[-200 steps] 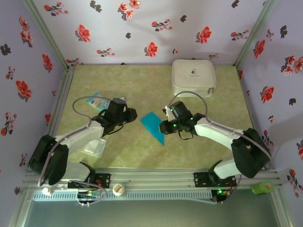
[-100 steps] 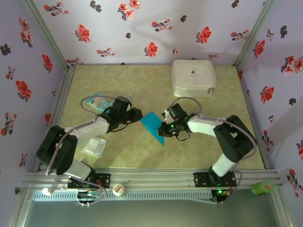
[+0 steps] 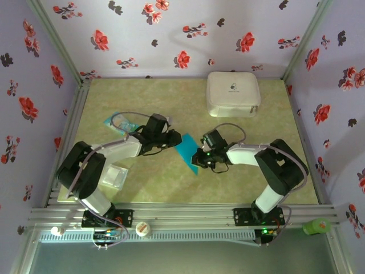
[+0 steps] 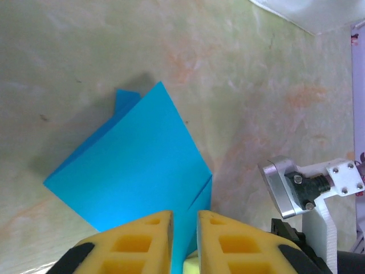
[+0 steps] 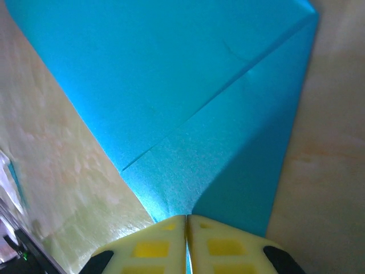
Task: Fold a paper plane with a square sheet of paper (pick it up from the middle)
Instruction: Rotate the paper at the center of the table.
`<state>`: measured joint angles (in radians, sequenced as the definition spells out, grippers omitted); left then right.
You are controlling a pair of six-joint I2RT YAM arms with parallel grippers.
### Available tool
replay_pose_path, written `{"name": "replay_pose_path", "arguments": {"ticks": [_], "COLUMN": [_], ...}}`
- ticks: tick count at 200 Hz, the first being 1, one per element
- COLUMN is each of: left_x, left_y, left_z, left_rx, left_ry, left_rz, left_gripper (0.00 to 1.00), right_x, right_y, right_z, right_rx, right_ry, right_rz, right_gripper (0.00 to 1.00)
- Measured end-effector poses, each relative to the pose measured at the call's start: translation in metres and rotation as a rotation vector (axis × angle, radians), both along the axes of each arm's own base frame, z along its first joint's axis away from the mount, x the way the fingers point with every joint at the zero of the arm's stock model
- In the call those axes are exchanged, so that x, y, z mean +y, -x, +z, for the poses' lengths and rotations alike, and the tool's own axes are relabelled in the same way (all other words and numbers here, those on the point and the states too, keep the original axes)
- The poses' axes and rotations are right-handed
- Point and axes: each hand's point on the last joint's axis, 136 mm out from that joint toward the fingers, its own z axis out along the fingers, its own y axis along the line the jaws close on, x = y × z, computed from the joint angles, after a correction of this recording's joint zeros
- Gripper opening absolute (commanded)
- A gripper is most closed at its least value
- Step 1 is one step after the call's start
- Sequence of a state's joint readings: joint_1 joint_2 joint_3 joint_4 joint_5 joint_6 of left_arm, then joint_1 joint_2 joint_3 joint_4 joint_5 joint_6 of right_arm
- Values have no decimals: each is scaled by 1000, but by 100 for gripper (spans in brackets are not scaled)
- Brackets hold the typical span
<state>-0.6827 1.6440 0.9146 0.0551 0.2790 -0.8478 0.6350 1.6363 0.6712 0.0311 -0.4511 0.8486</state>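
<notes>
The square sheet of paper (image 3: 185, 147) is teal-blue and folded into a creased pointed shape on the table's middle. My right gripper (image 3: 197, 158) is at its lower right edge. In the right wrist view its yellow fingers (image 5: 165, 240) are nearly together at a raised fold of the paper (image 5: 188, 85), so the right gripper (image 5: 187, 217) is still slightly open. My left gripper (image 3: 175, 141) is at the paper's upper left edge. In the left wrist view the left gripper (image 4: 185, 214) has a narrow gap, with the paper (image 4: 137, 171) showing in the gap.
A white case (image 3: 232, 93) stands at the back right. A pale-blue printed packet (image 3: 117, 121) lies at the left and a clear plastic packet (image 3: 112, 177) near the left arm's base. Flowered walls close in three sides.
My left gripper has travelled right until it meets the paper's edge, its jaws narrowing. My right gripper stays over the paper and has moved down.
</notes>
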Motion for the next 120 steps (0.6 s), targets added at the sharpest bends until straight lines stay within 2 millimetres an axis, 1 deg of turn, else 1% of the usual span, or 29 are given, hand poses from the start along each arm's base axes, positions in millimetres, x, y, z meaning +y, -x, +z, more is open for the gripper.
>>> {"name": "replay_pose_path", "arguments": {"ticks": [17,44,67,92,103,112,120], "left_x": [-11,-24,-30,-34,-37,-39,-41], "left_y": [2,8,10,7,4,2,0], "left_z": [-7,-25,-38,-44,-44,-46,-48], "left_rx": [24,63,94,105,104,105,108], "left_ry": [2,7,6,7,9,11,11], "left_rz": [-17,-45,-54,-58,-60,-59,-61], "left_gripper": [16,16,16,15,13,5,3], "right_x": [-4,-7,-5,-4,-4,-4,-5], "right_y": [-1,-3,-3,-2,-2,-2,-2], "right_z": [0,0,0,1,1,2,2], "right_rx": [8,22,22,18,12,6,5], "right_ry": [2,-5,2,11,19,23,24], "right_rz": [-77,-175,-222,-250,-254,-256,-256], "right_gripper": [9,9,10,11,11,13,15]}}
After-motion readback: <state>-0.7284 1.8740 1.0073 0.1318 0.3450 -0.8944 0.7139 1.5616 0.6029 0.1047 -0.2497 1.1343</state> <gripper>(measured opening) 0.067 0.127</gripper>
